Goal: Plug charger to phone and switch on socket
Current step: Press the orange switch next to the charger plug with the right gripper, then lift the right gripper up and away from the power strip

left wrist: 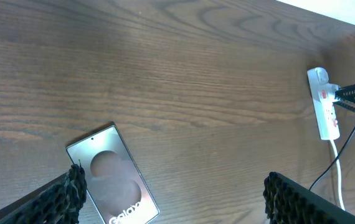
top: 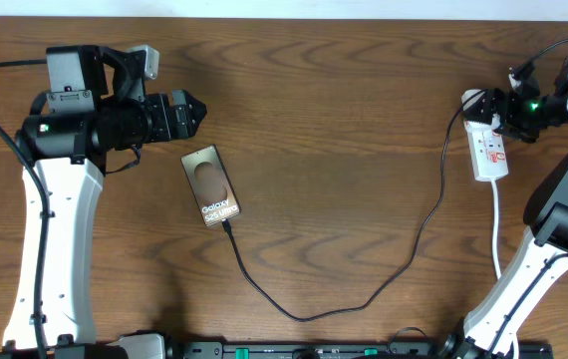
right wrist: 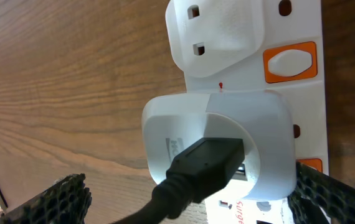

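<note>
Overhead: straight down, whole table (top: 314,120). Left wrist: slanting across, shares phone (left wrist: 112,177) and power strip (left wrist: 326,106) with overhead. Right wrist: close on power strip.

The left arm (top: 60,229) and right arm (top: 523,269) have white links and black joints; the right arm has 1 green light (top: 47,127). Black cables (top: 33,189) trail alongside.

White socket (top: 490,158), orange switches (right wrist: 289,62), black charger (right wrist: 205,155) cable, brownish phone (top: 211,184), brown wood-grain table (top: 344,100)

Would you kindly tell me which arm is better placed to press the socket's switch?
Right. The right gripper is directly over the socket, with an orange switch close in its wrist view; the left gripper is across the table beside the phone.
</note>
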Robot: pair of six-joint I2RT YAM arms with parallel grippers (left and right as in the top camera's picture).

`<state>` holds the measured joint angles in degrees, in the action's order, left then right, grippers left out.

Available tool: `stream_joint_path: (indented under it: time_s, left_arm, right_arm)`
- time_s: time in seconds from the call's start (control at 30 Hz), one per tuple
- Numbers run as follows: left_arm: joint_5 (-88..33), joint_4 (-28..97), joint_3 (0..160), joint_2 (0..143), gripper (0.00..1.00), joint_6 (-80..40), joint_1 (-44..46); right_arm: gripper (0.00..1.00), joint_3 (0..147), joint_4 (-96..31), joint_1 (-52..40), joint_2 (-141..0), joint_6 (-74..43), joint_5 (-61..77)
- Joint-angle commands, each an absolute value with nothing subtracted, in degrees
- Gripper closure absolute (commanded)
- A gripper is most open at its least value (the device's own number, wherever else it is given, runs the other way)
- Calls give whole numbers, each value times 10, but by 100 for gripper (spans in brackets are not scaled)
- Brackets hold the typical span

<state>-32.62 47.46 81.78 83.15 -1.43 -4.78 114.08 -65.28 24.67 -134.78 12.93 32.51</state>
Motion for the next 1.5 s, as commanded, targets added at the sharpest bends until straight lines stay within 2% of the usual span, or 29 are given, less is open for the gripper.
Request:
stream_joint_path:
  time_s: [0.0, 0.7, 1.07, 1.47]
  left_arm:
    - [-323, 475, 826, 831, 10, -4, -48]
    - [-323, 475, 826, 831, 10, -4, -48]
    - [-323, 475, 826, 831, 10, -4, -48]
    - [-323, 475, 826, 831, 10, -4, -48]
  right_arm:
    - [2, 1125, -658, 219, -1343, 111, 364]
    - [4, 1070, -630, 213, -1342, 95, 362]
    - [1, 1070, -631, 230, -1295, -2, 209]
    - [1, 1070, -659, 249, -1186, -20, 109]
